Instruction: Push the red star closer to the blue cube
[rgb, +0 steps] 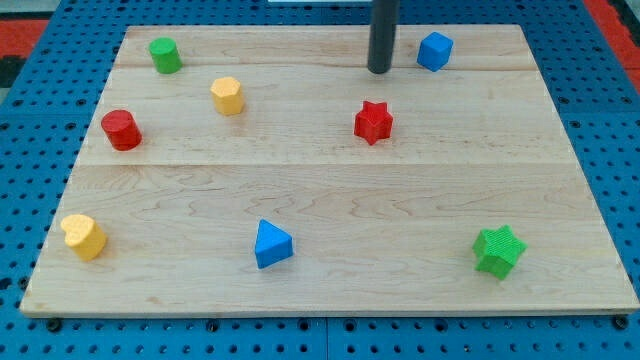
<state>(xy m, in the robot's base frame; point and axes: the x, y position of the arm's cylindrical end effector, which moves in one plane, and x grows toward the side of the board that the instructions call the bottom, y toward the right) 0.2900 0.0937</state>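
Observation:
The red star (373, 122) lies on the wooden board, right of centre in the upper half. The blue cube (435, 50) sits near the board's top edge, up and to the right of the star. My tip (379, 71) rests on the board just above the red star and to the left of the blue cube, touching neither. The dark rod rises from it out of the view's top.
A green cylinder (165, 55), a yellow block (228, 96) and a red cylinder (121, 130) stand at the upper left. A yellow heart (84, 237) is at the lower left, a blue triangle (272, 244) at bottom centre, a green star (498, 250) at lower right.

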